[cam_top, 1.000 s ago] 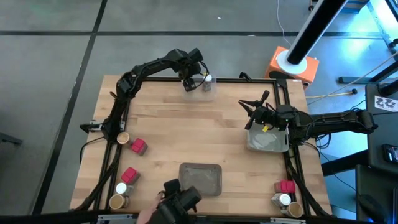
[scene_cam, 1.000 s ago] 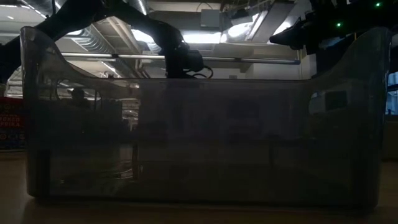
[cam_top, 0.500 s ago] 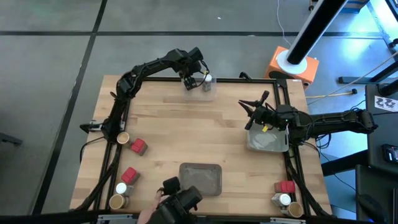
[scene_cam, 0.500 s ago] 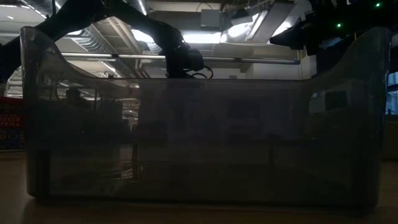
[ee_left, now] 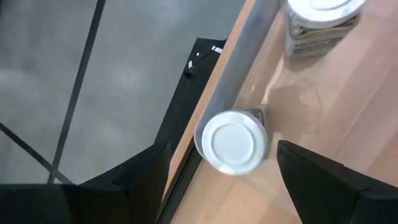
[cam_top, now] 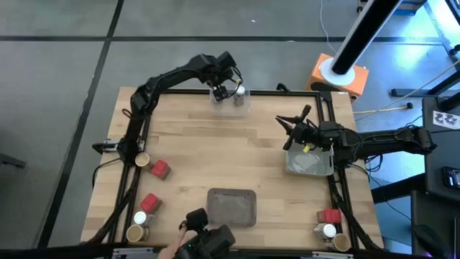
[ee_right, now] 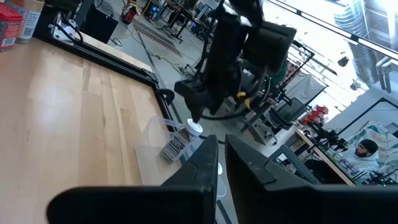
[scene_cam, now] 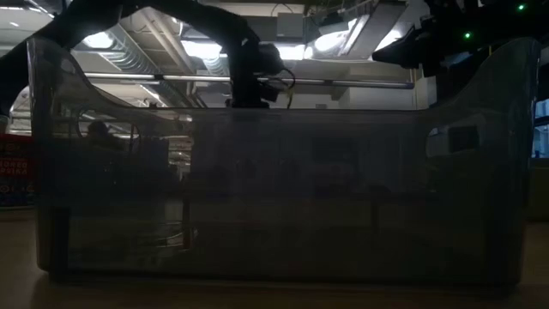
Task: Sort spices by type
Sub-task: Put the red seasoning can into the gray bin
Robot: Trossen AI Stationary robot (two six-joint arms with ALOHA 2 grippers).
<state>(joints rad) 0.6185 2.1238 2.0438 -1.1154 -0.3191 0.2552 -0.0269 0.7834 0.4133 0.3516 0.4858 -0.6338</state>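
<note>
My left gripper (cam_top: 223,89) hangs open over the clear tray (cam_top: 231,105) at the table's far edge. In the left wrist view its fingers stand on either side of a white-capped jar (ee_left: 233,142) and above it, clear of it. That jar stands upright on its base just inside the tray's rim (ee_left: 247,68). A second white-capped jar (ee_left: 318,23) (cam_top: 239,92) stands deeper in the tray. My right gripper (cam_top: 290,128) waits shut at the right, level, above a grey tray (cam_top: 310,162). Other spices sit at the near corners.
Near left lie a tan-topped jar (cam_top: 142,159), two red packs (cam_top: 159,170) (cam_top: 149,203), a white-capped jar (cam_top: 140,218) and another tan-topped jar (cam_top: 134,233). Near right stand a red pack (cam_top: 331,215), white-capped jar (cam_top: 328,230) and tan jar (cam_top: 341,242). A grey tray (cam_top: 231,206) sits front centre.
My left gripper has risen from the clear tray, drawing up and a little toward the far edge. The white-capped jar beneath it has stayed standing in the tray.
</note>
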